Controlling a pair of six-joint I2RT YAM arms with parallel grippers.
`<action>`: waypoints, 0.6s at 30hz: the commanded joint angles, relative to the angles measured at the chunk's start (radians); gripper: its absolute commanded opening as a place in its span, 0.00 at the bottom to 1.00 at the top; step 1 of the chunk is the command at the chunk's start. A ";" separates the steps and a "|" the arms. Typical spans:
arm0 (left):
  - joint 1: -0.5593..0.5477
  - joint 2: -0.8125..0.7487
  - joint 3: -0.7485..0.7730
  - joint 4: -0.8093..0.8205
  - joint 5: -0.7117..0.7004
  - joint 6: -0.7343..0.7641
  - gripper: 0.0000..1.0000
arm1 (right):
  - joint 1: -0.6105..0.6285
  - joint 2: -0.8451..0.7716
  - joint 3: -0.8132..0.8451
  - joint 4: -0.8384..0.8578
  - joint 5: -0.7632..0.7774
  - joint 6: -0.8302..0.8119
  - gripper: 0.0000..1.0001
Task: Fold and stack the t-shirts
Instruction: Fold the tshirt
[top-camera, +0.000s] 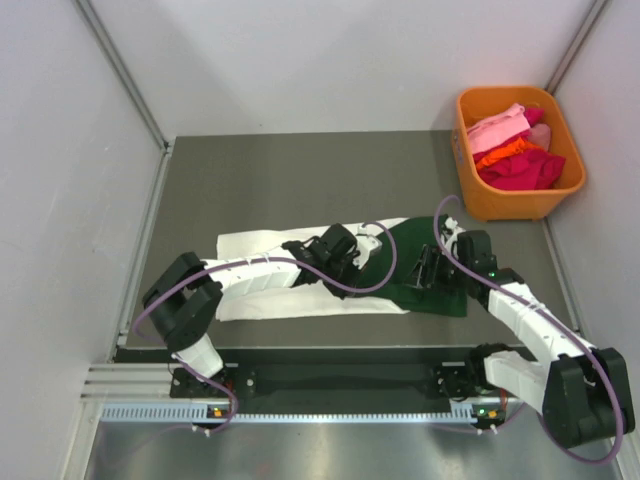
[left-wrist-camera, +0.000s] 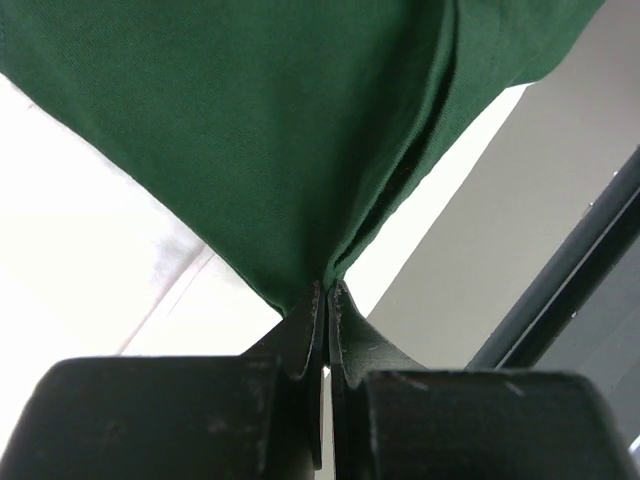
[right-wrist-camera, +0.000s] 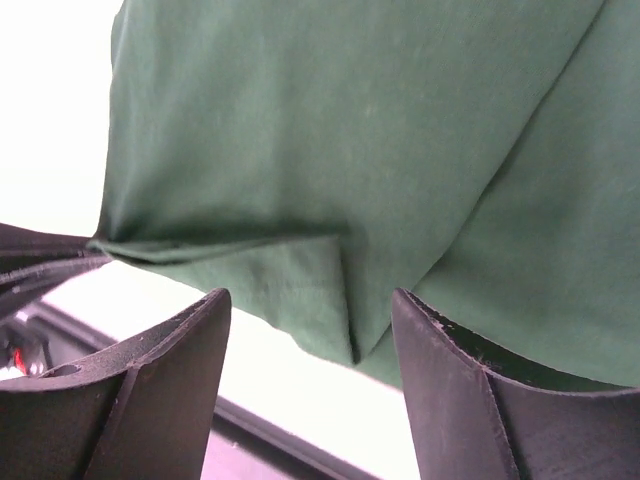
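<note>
Left wrist view has the left gripper (left-wrist-camera: 327, 300) clamped tight on a thin pinch of the dark green t-shirt (left-wrist-camera: 280, 130), with the cloth fanning away from the tips in taut creases. That small bite is my first worry: I think a sharp pull could strip the fabric out and drop the fold. In the right wrist view the right gripper (right-wrist-camera: 310, 315) stands spread wide with nothing between the fingers, poised just near of a doubled-over corner of the green cloth. Only one side of the shirt is therefore held, and if I lift or drag now, I expect the free side to lag and the fold to come out skewed. From the top camera, the green shirt lies at the right end of the cream-white t-shirt (top-camera: 300, 303), overlapping it, and both lie on the table (top-camera: 280, 180) in front of the arms. When the right fingers close, they could catch the pale cloth underneath as well. Moving the green one would then rumple or tow the cream one, which lies fairly flat for now. The two grippers also sit close together over the same patch, so a careless sideways move risks them knocking each other. The orange basket (top-camera: 520, 205) of spare clothes at the far right is well apart and does not concern me.
</note>
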 joint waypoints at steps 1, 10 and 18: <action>-0.004 -0.052 -0.039 0.048 0.022 0.012 0.00 | 0.010 -0.017 0.031 -0.023 -0.067 -0.008 0.65; -0.004 -0.053 -0.079 0.094 0.068 -0.023 0.20 | 0.010 0.128 0.031 0.141 -0.190 -0.021 0.61; 0.002 -0.240 -0.154 0.134 0.014 -0.085 0.45 | 0.013 0.230 0.029 0.230 -0.272 -0.015 0.59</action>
